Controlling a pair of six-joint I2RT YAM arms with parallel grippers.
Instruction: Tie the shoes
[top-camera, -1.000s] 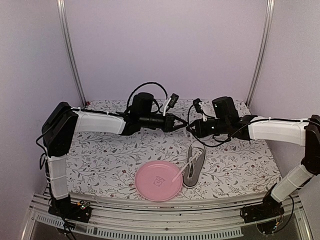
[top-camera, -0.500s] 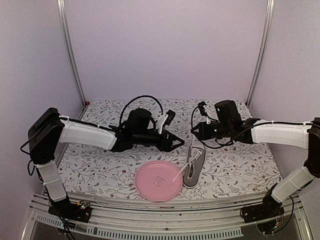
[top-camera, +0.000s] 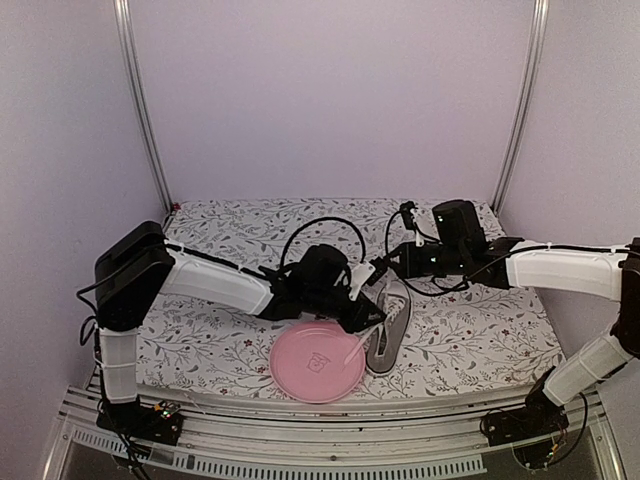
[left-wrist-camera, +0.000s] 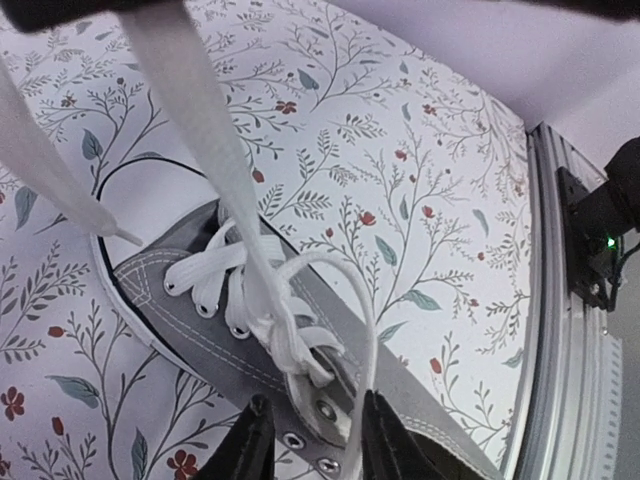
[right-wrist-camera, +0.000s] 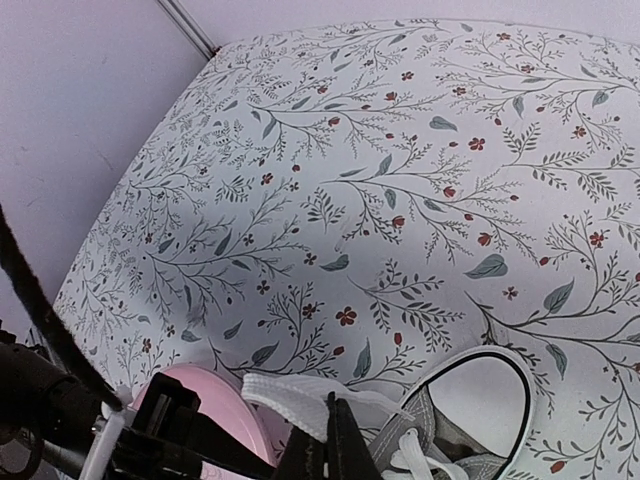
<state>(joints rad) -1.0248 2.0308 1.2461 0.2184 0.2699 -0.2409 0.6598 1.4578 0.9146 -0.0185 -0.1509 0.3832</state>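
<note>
Floral cloth (top-camera: 200, 340), pink plate (top-camera: 295, 378) beside sneaker (top-camera: 392, 340)

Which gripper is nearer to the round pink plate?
Left. The left gripper hangs by the right rim of the round pink plate, over the grey canvas sneaker; the right gripper is beyond its far end, holding a white lace.

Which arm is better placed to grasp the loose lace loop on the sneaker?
Left. The left gripper hangs open over the sneaker, its fingers either side of the lace loop. The right gripper is shut on the other lace.
</note>
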